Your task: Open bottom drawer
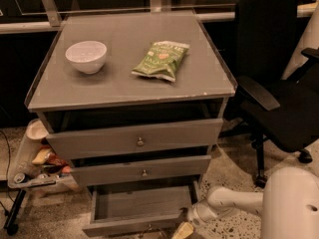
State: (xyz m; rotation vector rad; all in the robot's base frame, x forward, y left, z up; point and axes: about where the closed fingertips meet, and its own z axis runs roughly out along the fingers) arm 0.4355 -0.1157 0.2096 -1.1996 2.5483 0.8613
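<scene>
Crowding the 9 o'clock side, a low cart of snack clutter (pixel 35 166) stands against the grey three-drawer desk (pixel 209 78), whose top carries a white ceramic bowl (pixel 86 56) and a green crinkled chip bag (pixel 161 59). The slim grey bottom drawer (pixel 139 205) sits at 6 o'clock, already slid well out, its front running 9-to-3. The pale robot claw (pixel 183 230) hangs just beside that front's right end, so the drawer lies at 9 o'clock from it. Whether it is open or closed, I cannot tell. A black office chair (pixel 279 83) at 3 o'clock stands near the white arm (pixel 229 200), probably limiting room to back away.
</scene>
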